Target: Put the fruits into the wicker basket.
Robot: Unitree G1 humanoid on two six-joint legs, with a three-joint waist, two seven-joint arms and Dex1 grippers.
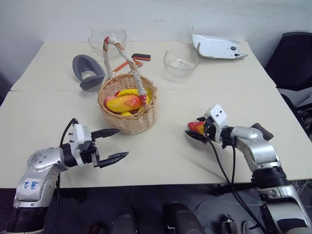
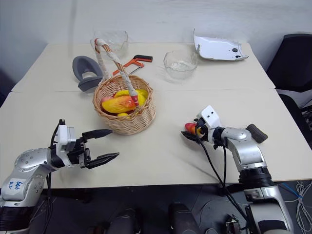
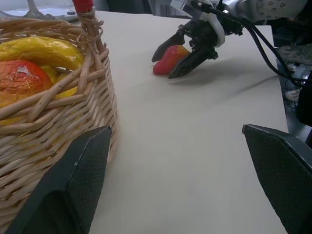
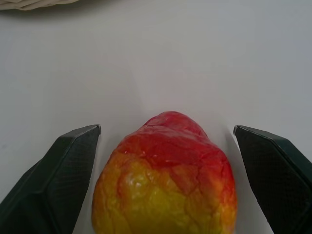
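The wicker basket stands left of the table's middle, its white-and-red wrapped handle arching over it. Inside lie several fruits, among them a yellow-orange mango and a yellow banana. One red-yellow fruit lies on the table to the right of the basket. My right gripper is open with a finger on each side of that fruit, and a gap shows on both sides. My left gripper is open and empty, just in front of the basket's near left side.
Two clear glass bowls stand at the back. A grey curved piece and an orange-handled tool lie behind the basket, and a small black block lies beside my right arm. A white plastic cover lies at the far right.
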